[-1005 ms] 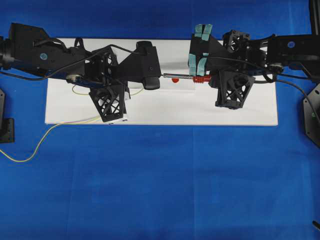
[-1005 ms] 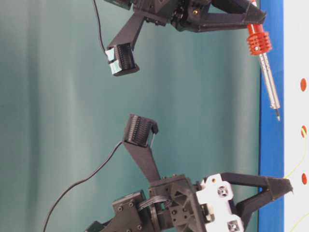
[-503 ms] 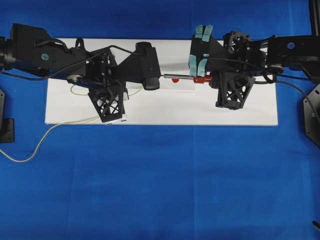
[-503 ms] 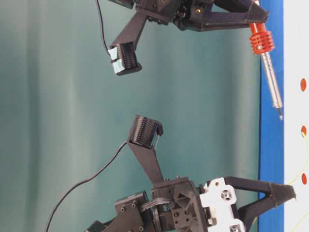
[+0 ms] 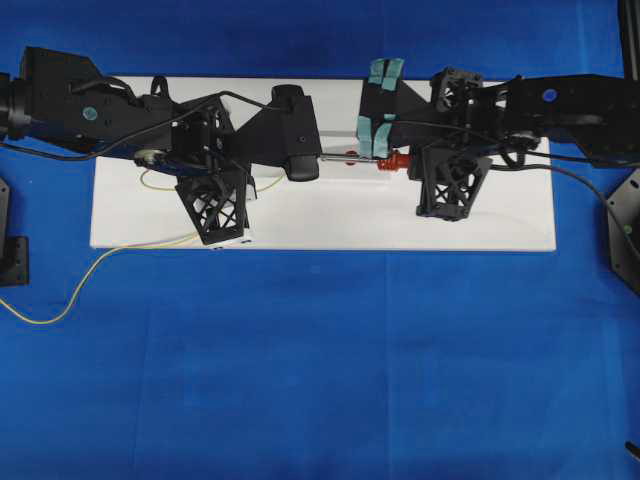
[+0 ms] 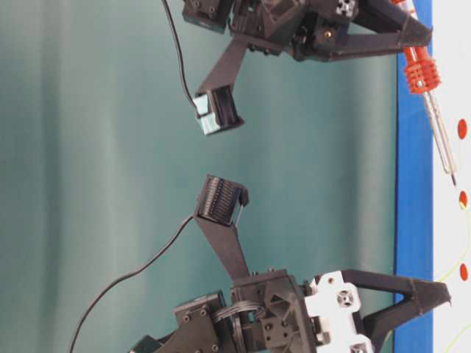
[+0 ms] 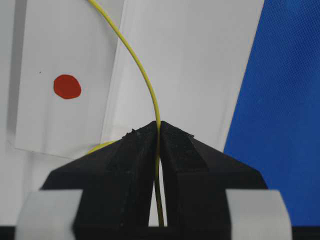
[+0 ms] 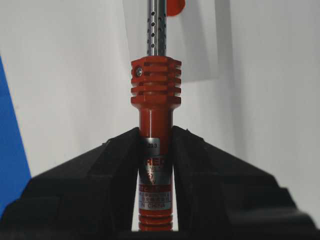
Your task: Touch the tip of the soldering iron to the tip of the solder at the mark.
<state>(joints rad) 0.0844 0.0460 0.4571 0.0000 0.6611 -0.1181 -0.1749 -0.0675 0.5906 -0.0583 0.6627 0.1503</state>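
The soldering iron (image 5: 388, 160) has a red handle and a ribbed collar (image 8: 155, 82). My right gripper (image 8: 155, 134) is shut on its handle. The silver shaft (image 6: 440, 140) points toward my left gripper, and the tip hangs just short of the middle red mark (image 6: 463, 198), slightly above the board. My left gripper (image 7: 159, 126) is shut on the solder (image 7: 140, 70), a thin yellow wire that curves up out of the left wrist view, so its free end is hidden. A red mark (image 7: 67, 86) lies to the left of the wire. Overhead, the left wrist camera hides the iron's tip and the solder's end.
The white board (image 5: 320, 225) lies on blue cloth. The solder's long tail (image 5: 60, 310) runs off the board's left front edge onto the cloth. Two more red marks (image 6: 462, 129) (image 6: 464, 272) flank the middle one. The iron's black cord (image 5: 590, 175) trails off to the right.
My right arm has moved left with the iron, bringing its tip lower and closer to the middle mark and to my left gripper. The left gripper has barely moved.
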